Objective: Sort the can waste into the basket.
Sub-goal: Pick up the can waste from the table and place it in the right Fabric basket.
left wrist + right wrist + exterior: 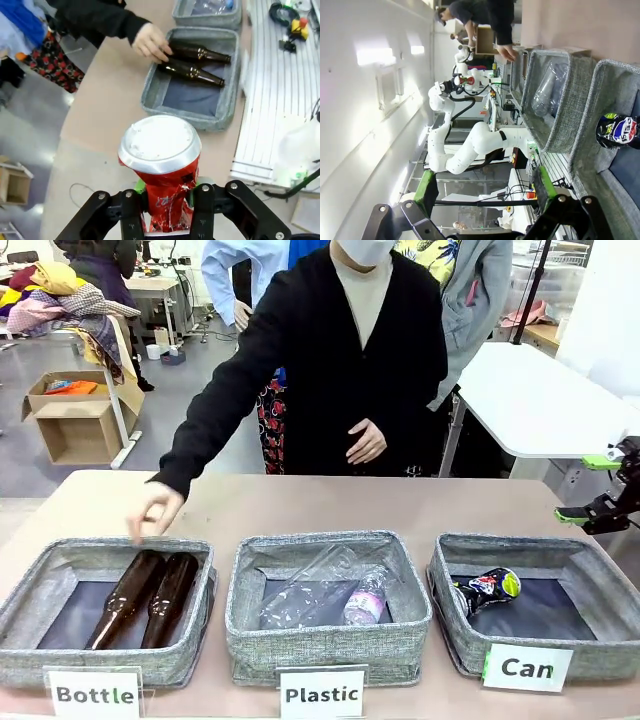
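In the left wrist view my left gripper (167,202) is shut on a shiny red crushed can (161,165), whose silver end (160,142) faces the camera; it hangs high above the table's left end. A black crushed can (487,590) with blue, green and yellow print lies at the left end of the grey "Can" basket (600,665). My right gripper (588,488) stands open, with nothing in it, just beyond that basket's far right corner. The right wrist view shows its open fingers (427,192), the black can (618,131) in the basket (587,120), and far off the left arm holding the red can (465,80).
The "Bottle" basket (30,660) holds two brown bottles (150,598), and a person's hand (155,512) rests at its far rim. Clear plastic bottles (365,598) lie in the middle "Plastic" basket (330,650). Bare table stretches behind the baskets.
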Controlling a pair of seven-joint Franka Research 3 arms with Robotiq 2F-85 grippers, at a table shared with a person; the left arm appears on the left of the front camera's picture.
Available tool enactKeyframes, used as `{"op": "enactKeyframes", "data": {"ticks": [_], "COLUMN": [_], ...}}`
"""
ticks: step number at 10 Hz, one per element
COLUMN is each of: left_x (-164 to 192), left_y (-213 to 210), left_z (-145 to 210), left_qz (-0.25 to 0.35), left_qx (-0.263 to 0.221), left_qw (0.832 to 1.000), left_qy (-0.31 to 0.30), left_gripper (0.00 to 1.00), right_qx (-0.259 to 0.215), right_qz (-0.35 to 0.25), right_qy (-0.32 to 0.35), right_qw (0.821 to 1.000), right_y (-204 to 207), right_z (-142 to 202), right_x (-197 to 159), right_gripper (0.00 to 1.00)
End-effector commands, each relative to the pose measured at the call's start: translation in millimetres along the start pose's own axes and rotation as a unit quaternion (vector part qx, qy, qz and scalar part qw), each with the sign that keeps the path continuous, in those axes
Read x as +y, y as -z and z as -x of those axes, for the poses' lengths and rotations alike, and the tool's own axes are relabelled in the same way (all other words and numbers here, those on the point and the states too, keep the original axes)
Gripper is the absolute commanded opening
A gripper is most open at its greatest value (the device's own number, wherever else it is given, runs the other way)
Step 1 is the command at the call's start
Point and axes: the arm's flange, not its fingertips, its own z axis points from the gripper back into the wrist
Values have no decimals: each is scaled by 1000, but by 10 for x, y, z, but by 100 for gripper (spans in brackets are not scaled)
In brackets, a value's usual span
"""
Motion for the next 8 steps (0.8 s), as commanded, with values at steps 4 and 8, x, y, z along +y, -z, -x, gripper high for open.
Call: {"op": "enactKeyframes", "data": {"ticks": [4,8], "left_x": [194,151], "left_y": [344,1134], "left_z": [-394,-1755], "left_qz": [30,81], "left_qx": [24,97], "left_qw": [999,992], "left_qy": [9,23], "left_gripper": [24,24], "right_qx": [6,6], "right_qz": [-1,-1], "right_qy": [-6,-6], "right_qw": [1000,1000], "right_y": [-22,-22], "right_z": [3,3], "right_x": [24,24], "right_gripper": [100,100]}}
